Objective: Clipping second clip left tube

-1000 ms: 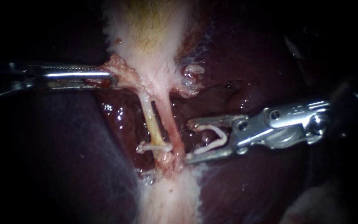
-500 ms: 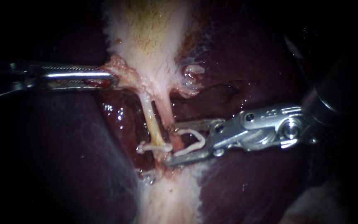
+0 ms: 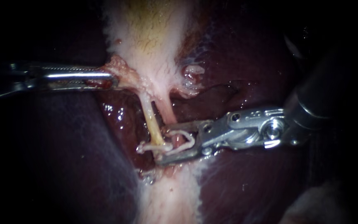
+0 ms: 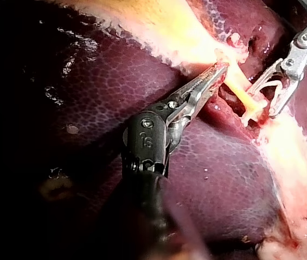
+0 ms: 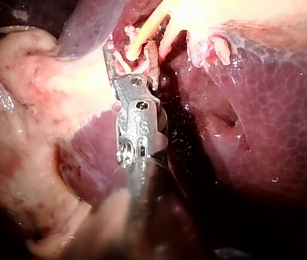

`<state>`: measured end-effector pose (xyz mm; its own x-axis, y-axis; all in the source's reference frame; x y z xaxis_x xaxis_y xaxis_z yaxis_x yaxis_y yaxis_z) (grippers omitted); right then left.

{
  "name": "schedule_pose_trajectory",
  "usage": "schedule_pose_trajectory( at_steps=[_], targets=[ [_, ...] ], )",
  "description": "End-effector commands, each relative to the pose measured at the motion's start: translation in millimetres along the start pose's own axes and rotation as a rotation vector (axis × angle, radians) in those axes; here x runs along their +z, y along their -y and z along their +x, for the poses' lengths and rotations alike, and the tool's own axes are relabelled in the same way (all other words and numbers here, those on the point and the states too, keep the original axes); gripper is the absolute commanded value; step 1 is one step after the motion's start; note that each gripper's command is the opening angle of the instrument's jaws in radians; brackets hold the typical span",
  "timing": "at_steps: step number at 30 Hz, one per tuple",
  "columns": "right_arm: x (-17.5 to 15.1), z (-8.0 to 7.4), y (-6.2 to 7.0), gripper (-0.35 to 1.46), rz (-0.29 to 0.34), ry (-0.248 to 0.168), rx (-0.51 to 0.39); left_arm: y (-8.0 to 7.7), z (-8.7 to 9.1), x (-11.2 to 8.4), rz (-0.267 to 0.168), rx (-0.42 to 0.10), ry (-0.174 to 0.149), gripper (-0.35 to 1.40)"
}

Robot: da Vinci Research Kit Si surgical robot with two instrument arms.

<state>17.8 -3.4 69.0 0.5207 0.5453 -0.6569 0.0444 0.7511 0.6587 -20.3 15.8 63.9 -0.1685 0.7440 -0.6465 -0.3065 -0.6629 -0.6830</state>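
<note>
The right instrument has its jaws standing apart with a loaded clip seated between them, its white legs lying along both jaws and its bend toward the hinge. The pink right tube crosses the gap between these jaws. Their tips reach the yellowish left tube, and in the right wrist view that tube runs down into the gap between the clip's legs (whether the legs touch it cannot be told). Just beside the lower jaw's tip, a placed clip already sits across the left tube, closed flat.

Away from these jaws, on the far side of both tubes, the left instrument has its long toothed jaws closed on a flap of pale tissue at the narrow end of the gallbladder. The left wrist view shows the same pinch, with the tissue between both jaws at the very tip. The two tubes run from that narrow end down to the right instrument's jaws.

Dark red liver lies under and around both instruments, and a band of whitish tissue continues below the right jaws.
</note>
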Motion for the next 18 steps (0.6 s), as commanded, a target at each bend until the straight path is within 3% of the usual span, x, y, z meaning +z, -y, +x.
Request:
schedule_pose_trajectory(
  at_steps=[1,9,18],
  targets=[
    [0.0,-0.2,-0.3,0.50,-0.001,0.001,0.000,0.0,0.0,0.0,0.000,0.000,0.000,-0.35],
    [-0.1,-0.6,-1.6,0.50,-0.003,0.006,0.006,0.0,0.0,0.0,0.000,0.000,0.000,-0.35],
    [2.0,0.4,-1.8,0.50,0.024,0.005,0.012,0.0,0.0,0.1,0.001,0.000,0.000,-0.35]
  ],
)
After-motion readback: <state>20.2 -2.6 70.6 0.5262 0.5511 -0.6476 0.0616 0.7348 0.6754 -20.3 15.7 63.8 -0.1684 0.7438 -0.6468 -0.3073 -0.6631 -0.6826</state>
